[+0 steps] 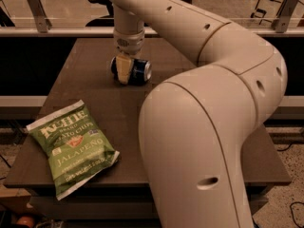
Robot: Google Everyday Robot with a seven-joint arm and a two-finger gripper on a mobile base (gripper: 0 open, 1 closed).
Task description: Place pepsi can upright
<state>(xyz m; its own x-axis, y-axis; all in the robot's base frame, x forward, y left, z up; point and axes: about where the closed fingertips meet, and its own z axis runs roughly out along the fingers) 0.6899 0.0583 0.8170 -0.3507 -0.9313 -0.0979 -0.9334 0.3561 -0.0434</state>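
Gripper (125, 74) down on the pepsi can (140, 71) at the far side of the table (118, 109).
I see the can lying on its side between the fingers (123, 69), which are closing across its middle: the near finger covers its front, the far one is hidden behind. A green chip bag (71, 146) lies well short of the fingers, to their left.
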